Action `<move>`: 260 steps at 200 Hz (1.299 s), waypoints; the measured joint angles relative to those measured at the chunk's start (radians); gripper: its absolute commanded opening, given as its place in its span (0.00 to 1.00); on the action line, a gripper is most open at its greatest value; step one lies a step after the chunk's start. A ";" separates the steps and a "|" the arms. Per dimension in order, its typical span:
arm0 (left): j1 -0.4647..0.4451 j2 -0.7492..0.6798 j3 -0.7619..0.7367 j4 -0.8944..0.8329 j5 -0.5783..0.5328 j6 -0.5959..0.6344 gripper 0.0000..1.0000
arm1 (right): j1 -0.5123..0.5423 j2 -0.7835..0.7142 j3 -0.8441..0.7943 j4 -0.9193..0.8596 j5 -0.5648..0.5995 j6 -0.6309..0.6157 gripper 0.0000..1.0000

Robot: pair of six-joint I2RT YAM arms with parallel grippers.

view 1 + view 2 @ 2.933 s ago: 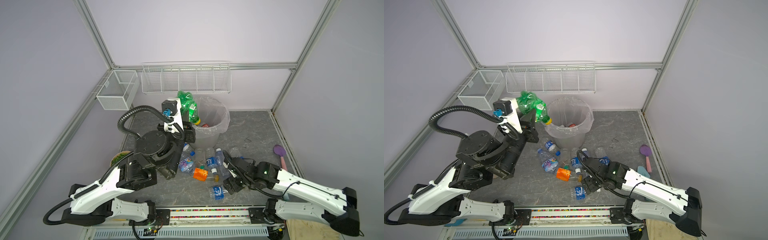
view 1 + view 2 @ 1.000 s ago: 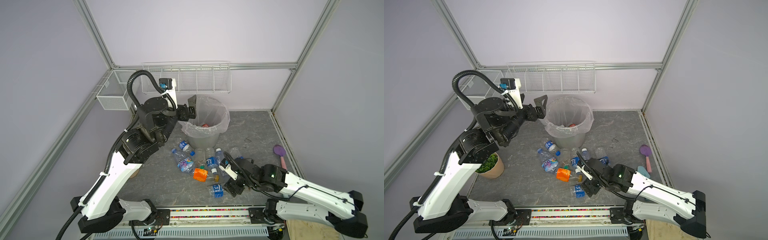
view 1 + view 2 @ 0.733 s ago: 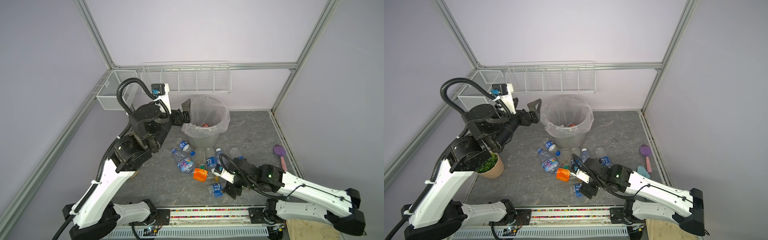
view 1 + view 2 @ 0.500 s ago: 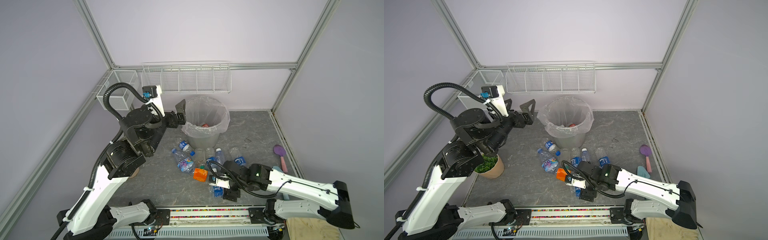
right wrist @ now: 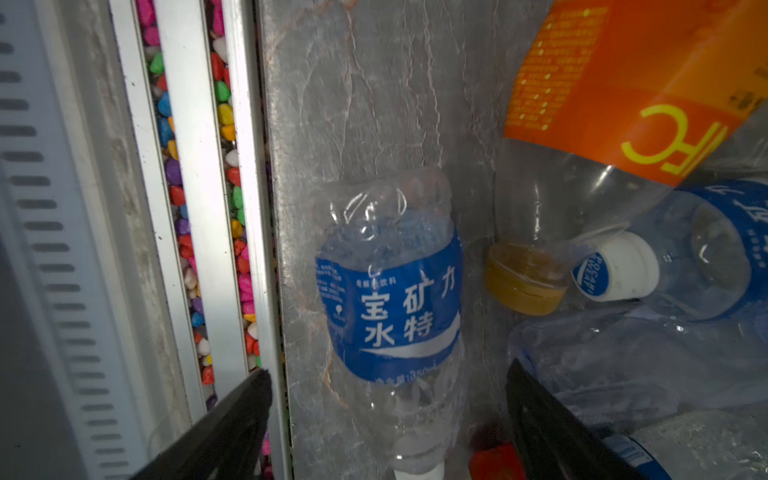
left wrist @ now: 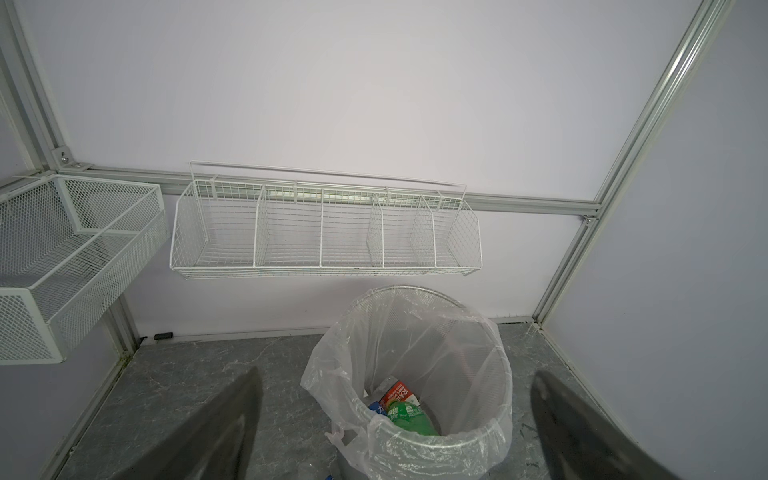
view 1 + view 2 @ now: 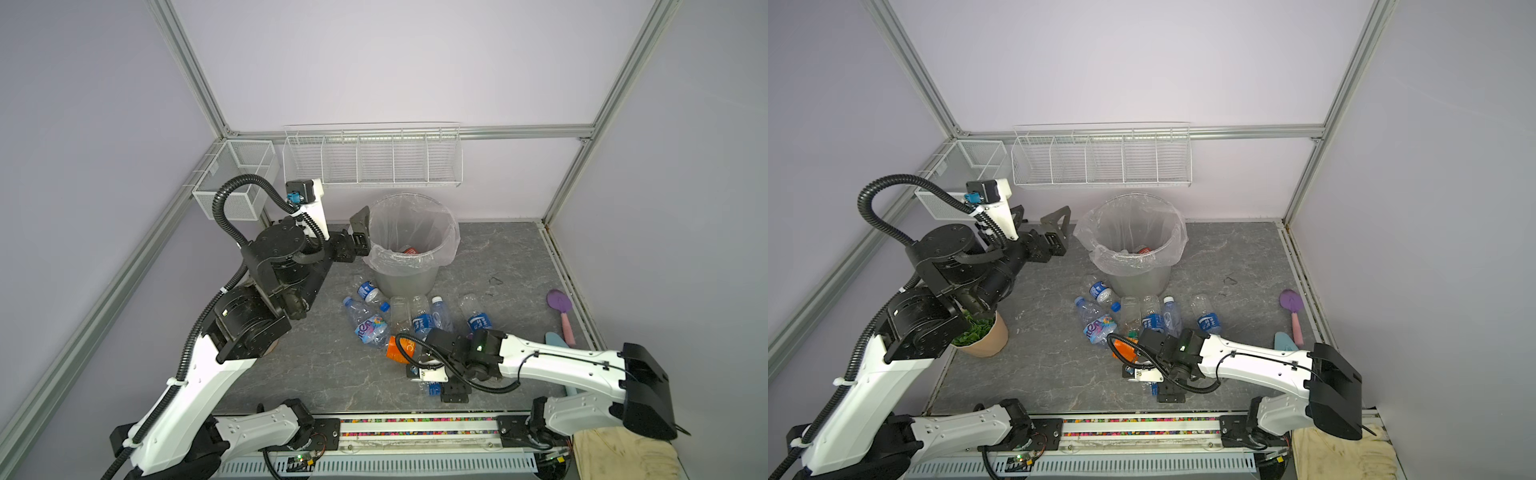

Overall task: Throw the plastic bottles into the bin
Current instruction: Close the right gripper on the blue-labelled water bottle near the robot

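The left gripper (image 7: 1040, 216) hangs above the grey marbled surface (image 7: 311, 365), just beside the rim of the round grey metal bin (image 7: 403, 282), which is lined with a clear plastic bag folded over its edge. Its jaws are spread wide with nothing between them. The left wrist view looks down into the bin. A green plastic bottle (image 6: 409, 417) lies at the bottom, and a red-labelled item (image 6: 397, 392) rests against it.

The right gripper (image 7: 434, 384) sits low over the front edge of the surface with its jaws apart. It straddles a crushed clear plastic bottle with a blue label (image 5: 390, 307), which lies flat on the surface. In the right wrist view neither finger touches this bottle. Just beside it lies a clear bottle with an orange label and a yellow cap (image 5: 623, 104). A blue-labelled bottle with a white cap (image 5: 706, 257) lies close against that one.

The other clear plastic bottles (image 7: 422, 322) lie in a loose cluster on the surface, between the bin and the right gripper.

A long white wire basket (image 7: 374, 162) hangs on the back wall, and a smaller white mesh basket (image 7: 237, 183) hangs on the left wall. A green plant in a tan pot (image 7: 980, 332) stands partly behind the left arm. A purple spoon (image 7: 559, 303) lies near the right edge of the surface. A strip of coloured pebbles (image 5: 232, 208) runs along the front.
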 measured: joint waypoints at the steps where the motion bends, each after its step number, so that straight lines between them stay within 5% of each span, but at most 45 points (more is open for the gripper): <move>1: 0.000 -0.001 -0.001 0.000 0.000 0.000 1.00 | 0.000 0.003 0.000 0.000 0.000 0.000 0.92; 92: 0.000 -0.093 -0.086 -0.004 -0.027 -0.026 1.00 | 0.000 0.114 -0.020 0.074 0.022 -0.019 1.00; 116: 0.000 -0.100 -0.089 -0.005 -0.027 -0.031 0.99 | 0.000 0.153 -0.020 0.088 0.030 -0.020 0.95; 260: 0.000 -0.129 -0.102 -0.008 -0.038 -0.039 0.97 | 0.000 0.178 -0.023 0.099 0.048 0.013 0.27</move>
